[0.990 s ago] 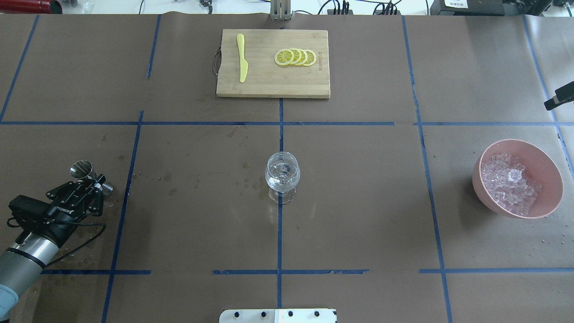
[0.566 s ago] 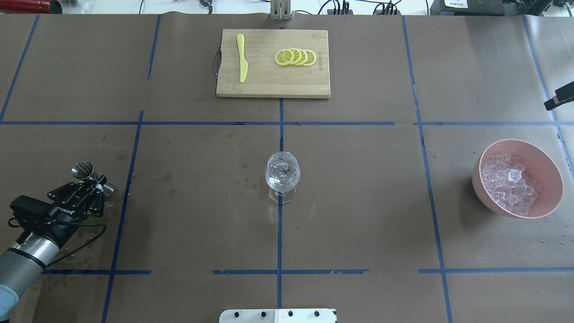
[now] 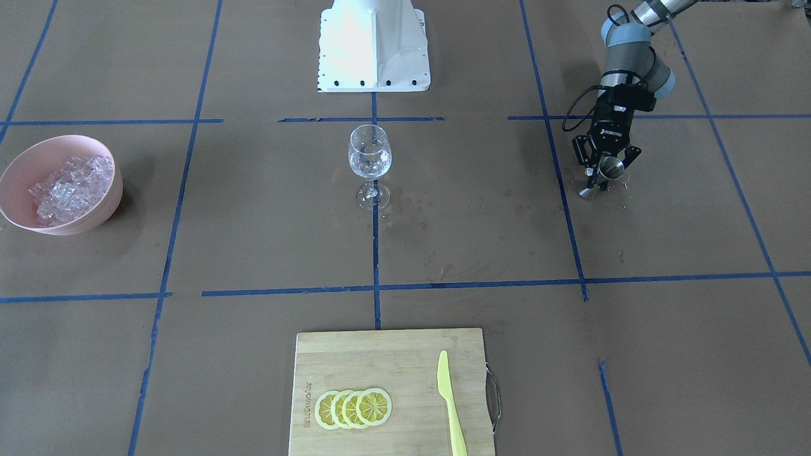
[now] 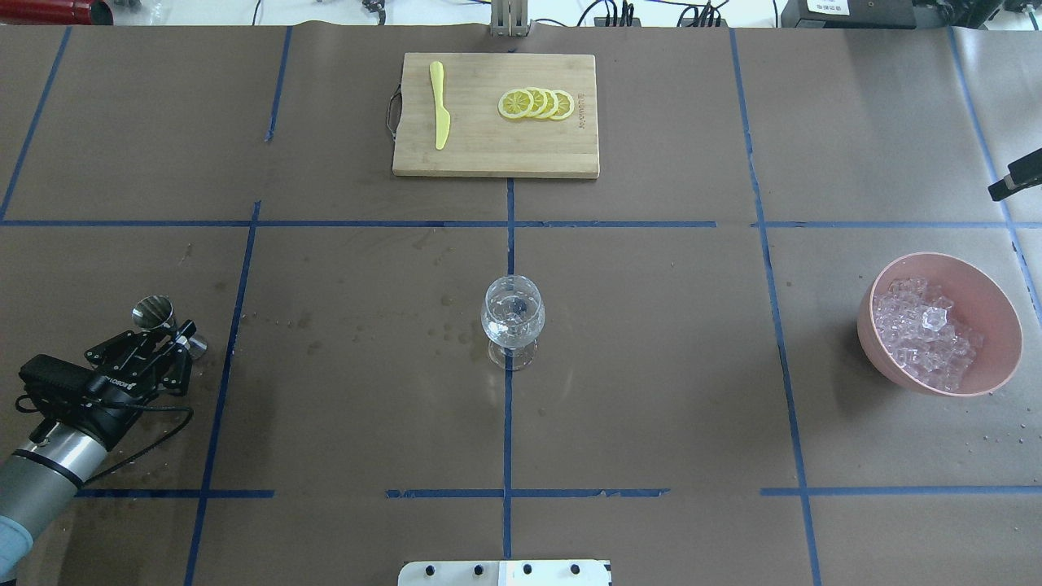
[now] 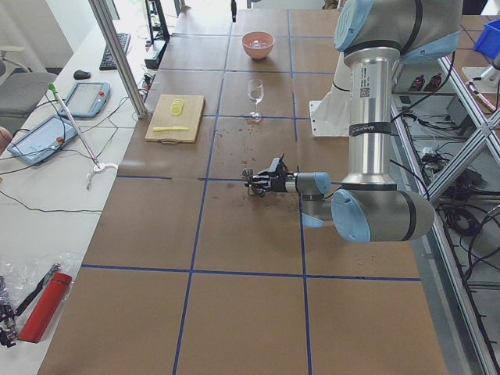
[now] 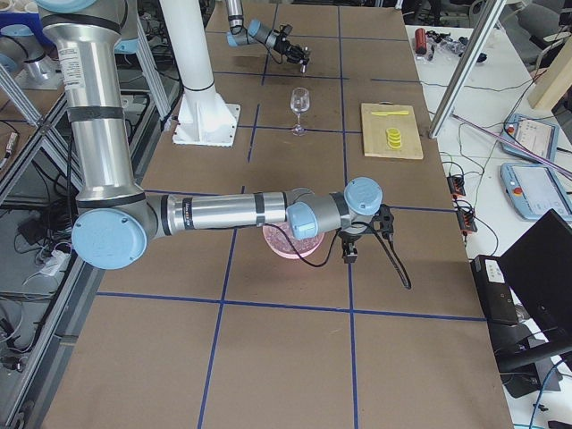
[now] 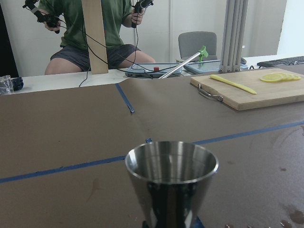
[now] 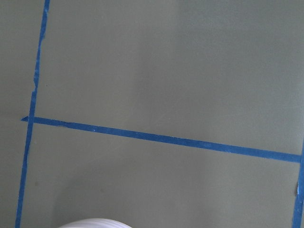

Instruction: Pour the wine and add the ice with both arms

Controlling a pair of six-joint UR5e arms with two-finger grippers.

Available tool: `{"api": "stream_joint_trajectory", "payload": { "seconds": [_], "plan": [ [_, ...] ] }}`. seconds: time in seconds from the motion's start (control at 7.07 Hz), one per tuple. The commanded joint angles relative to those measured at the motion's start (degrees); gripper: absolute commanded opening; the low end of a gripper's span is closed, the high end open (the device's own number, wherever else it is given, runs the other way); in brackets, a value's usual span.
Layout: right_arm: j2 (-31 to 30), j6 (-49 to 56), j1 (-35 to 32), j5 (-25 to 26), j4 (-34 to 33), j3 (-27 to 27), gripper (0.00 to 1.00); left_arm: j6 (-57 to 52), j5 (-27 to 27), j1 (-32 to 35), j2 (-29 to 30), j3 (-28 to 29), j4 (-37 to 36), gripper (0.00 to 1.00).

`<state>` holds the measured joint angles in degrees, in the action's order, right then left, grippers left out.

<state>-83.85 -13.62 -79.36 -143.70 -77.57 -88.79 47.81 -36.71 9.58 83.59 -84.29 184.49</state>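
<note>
My left gripper (image 4: 172,338) is low over the table's left side, shut on the waist of a steel jigger (image 4: 153,311). The jigger is upright in the lower middle of the left wrist view (image 7: 171,175). It also shows in the front view (image 3: 611,168), between the fingers. The clear stemmed wine glass (image 4: 513,313) stands at the table's centre. The ice (image 4: 924,330) is heaped in a pink bowl (image 4: 997,293) at the right. My right gripper (image 6: 357,246) shows in the right side view, past the bowl, and I cannot tell whether it is open.
A wooden cutting board (image 4: 496,155) at the far middle carries a yellow knife (image 4: 440,106) and lemon slices (image 4: 537,103). The white pedestal (image 3: 374,44) stands at the robot's side. Wet spots mark the paper between the jigger and the glass.
My left gripper and the jigger have hardly moved. The glass, bowl and board have not moved.
</note>
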Motion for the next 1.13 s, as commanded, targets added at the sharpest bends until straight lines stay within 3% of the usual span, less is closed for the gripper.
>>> {"api": "stream_joint_trajectory", "payload": {
  "seconds": [0.0,0.14,0.57,0.85,0.99],
  "plan": [
    [-0.09,0.0,0.0,0.0,-0.04,-0.06,1.0,0.0,-0.47,0.09,-0.27,0.0,0.17,0.78],
    [-0.09,0.0,0.0,0.0,-0.04,0.2,1.0,0.0,-2.04,0.18,-0.53,-0.43,0.35,0.8],
    [-0.09,0.0,0.0,0.0,-0.04,0.37,1.0,-1.41,-8.19,0.35,-11.94,-10.62,-1.67,0.91],
    [0.0,0.0,0.0,0.0,-0.04,0.37,1.0,-1.5,-11.35,0.44,-12.49,-10.9,-2.37,0.91],
    [0.0,0.0,0.0,0.0,-0.04,0.29,1.0,-1.5,-14.06,0.61,-15.8,-12.2,-2.72,0.91]
  ]
}}
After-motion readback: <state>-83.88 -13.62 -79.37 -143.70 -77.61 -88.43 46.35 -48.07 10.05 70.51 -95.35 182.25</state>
